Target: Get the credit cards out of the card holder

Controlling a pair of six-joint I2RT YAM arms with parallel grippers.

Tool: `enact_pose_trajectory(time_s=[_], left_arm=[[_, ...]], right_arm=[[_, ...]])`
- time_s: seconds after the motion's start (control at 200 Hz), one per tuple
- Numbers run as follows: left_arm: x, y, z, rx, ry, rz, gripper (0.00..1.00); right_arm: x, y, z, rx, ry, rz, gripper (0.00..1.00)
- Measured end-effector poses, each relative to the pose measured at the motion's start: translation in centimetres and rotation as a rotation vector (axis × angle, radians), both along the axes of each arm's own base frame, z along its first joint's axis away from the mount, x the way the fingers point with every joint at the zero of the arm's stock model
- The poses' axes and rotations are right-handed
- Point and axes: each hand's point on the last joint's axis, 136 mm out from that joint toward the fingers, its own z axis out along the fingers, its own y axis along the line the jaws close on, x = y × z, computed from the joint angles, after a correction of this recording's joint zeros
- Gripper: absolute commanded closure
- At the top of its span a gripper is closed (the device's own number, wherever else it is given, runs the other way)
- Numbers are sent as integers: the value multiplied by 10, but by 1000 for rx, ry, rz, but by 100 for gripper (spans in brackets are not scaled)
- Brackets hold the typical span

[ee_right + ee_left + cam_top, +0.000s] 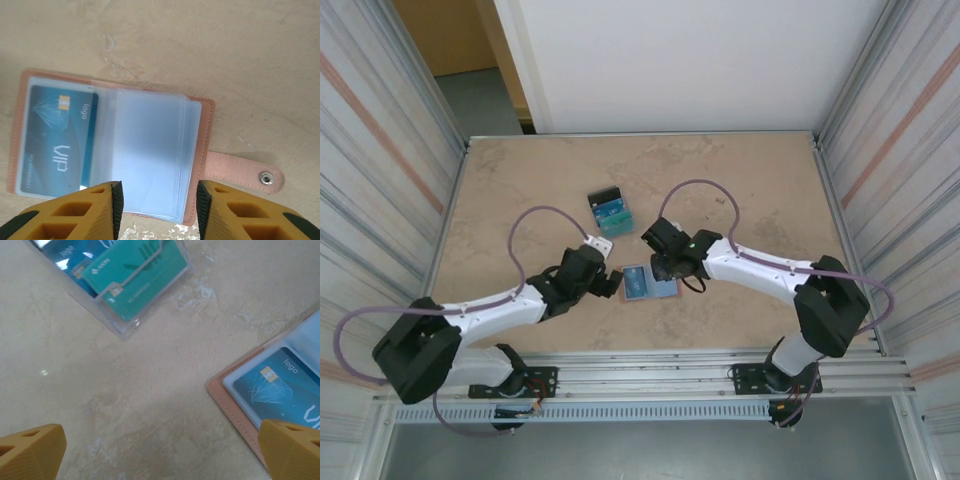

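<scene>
Right hand (158,202) part-open, empty, over the open card holder (150,150) on the table (520,190). Left hand (162,450) wide, empty. One blue VIP card (60,140) left in its sleeve; teal and blue cards (610,210) already piled nearby.

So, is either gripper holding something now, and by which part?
Nothing is held. The left gripper is open; the right gripper is open above the card holder.

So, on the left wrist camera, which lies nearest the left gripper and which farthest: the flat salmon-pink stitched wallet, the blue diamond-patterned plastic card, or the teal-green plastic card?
From the left gripper:
1. Salmon-pink wallet, lower right, beside one fingertip.
2. Blue diamond-patterned card, right, tucked inside that wallet.
3. Teal-green card, top, inside a clear plastic case.
</scene>
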Motion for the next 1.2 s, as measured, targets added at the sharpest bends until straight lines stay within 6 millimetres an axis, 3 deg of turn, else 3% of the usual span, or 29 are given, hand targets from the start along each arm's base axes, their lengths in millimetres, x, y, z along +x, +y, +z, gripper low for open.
enact_pose_trajectory(time_s=[0.225,0.416,0.902,1.198], left_arm=[[3,-19,-16,46,19,-26,1],[3,-17,-29,76,42,-18,1],[3,-16,-34,69,56,0,1],[-1,-12,-37,92,70,9,1]], right_arm=[[2,14,5,146,59,-4,64],[0,24,-4,244,140,-12,66],[-2,45,-38,337,281,-23,68],[-2,52,-45,356,300,-10,72]])
